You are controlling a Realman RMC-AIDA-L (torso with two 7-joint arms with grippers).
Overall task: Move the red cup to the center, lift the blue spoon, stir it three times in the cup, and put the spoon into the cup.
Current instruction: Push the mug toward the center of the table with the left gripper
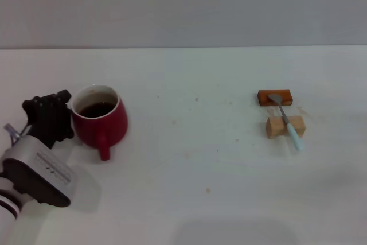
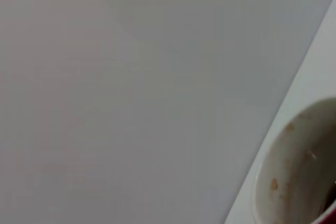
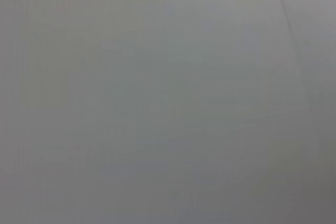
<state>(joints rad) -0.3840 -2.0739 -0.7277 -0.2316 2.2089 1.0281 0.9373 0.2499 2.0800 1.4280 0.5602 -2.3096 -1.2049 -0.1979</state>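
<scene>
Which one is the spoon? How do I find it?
Look at the robot's right side of the white table, far from the red cup. Two small wooden blocks sit there, orange-brown and tan. The blue spoon lies across both, thin, with a pale-blue handle.

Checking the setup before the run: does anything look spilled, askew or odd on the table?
Nothing is spilled or tipped. The cup stands upright at the table's left, the left hand right beside it. The spoon lies propped across two small blocks on the right, not flat on the table. Brown specks mark the cup's inside.
</scene>
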